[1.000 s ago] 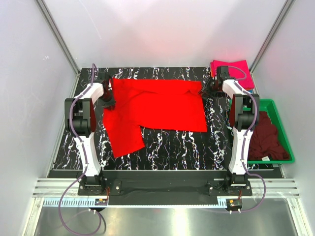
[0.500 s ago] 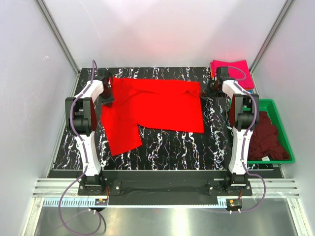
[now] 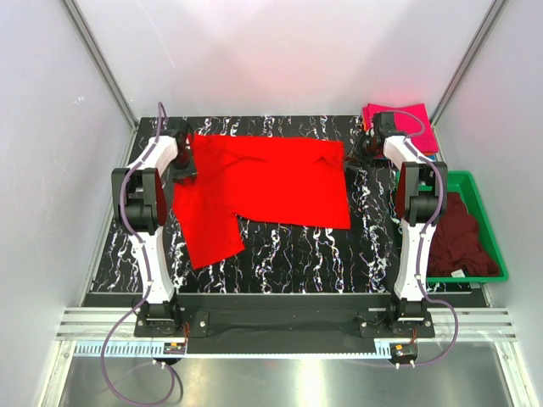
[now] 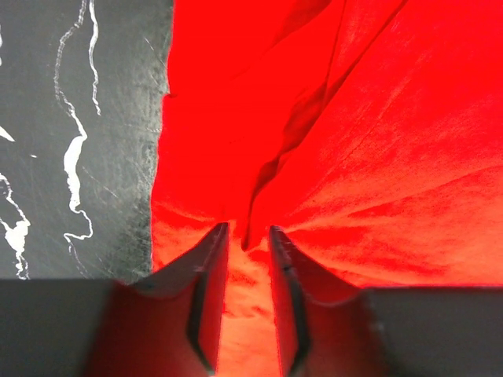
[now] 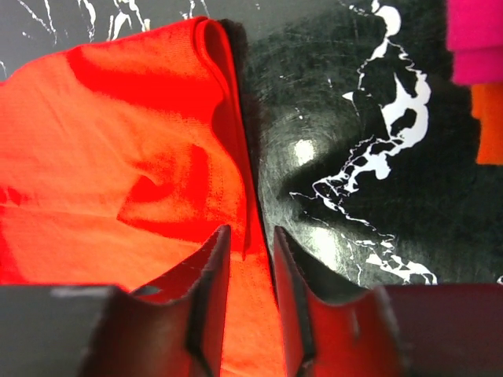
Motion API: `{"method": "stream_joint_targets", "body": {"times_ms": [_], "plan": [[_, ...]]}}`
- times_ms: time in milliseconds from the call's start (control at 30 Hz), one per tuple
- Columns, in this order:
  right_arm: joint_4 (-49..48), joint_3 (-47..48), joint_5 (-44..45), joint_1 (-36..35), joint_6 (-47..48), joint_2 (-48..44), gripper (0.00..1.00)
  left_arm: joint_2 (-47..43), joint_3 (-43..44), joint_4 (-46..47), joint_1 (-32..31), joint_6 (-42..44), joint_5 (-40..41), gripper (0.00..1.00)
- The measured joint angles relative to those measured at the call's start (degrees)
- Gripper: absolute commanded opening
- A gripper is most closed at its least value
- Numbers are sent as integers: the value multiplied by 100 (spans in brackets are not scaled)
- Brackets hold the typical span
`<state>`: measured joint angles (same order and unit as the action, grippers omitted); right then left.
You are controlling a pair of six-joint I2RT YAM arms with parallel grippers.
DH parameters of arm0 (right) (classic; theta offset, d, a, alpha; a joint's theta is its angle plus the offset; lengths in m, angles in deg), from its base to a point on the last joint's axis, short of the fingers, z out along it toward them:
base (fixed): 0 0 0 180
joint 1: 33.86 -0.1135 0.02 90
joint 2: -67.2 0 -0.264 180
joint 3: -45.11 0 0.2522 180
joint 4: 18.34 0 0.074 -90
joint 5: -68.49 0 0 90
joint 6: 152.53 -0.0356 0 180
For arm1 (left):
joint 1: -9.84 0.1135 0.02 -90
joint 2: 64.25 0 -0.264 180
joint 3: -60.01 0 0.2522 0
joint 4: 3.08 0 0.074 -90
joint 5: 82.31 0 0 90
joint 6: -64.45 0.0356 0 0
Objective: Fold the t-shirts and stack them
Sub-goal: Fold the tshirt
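Releases red t-shirt [image 3: 271, 178] at left edge with left gripper [image 4: 247, 236]. Releases right edge with right gripper [image 5: 250, 236].

The black marbled bench [image 3: 288, 246] carries a red t-shirt [image 3: 271, 178], spread out between the left claw [image 3: 185, 167] and the right claw [image 3: 359, 153]. A folded magenta-pink t-shirt [image 3: 409, 120] lies just beyond the right claw.

Arms outstretched — left hand [image 4: 247, 236], right hand [image 5: 251, 236] partly open.
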<state>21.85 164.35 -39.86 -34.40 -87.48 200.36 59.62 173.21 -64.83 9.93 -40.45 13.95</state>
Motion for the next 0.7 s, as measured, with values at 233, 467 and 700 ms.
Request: {"method": "stream_joint_targets", "body": {"times_ms": [233,467,700], "plan": [[-101,-131,-42,-11,-11,-46,26,0,323,-44,-83,-55,-57,41],[-116,-129,-127,-125,-37,-46,37,0,382,28,-330,-162,-304,41],[-85,-122,17,-374,205,-46,41,96,256,269,-332,-382,-643,41]]}}
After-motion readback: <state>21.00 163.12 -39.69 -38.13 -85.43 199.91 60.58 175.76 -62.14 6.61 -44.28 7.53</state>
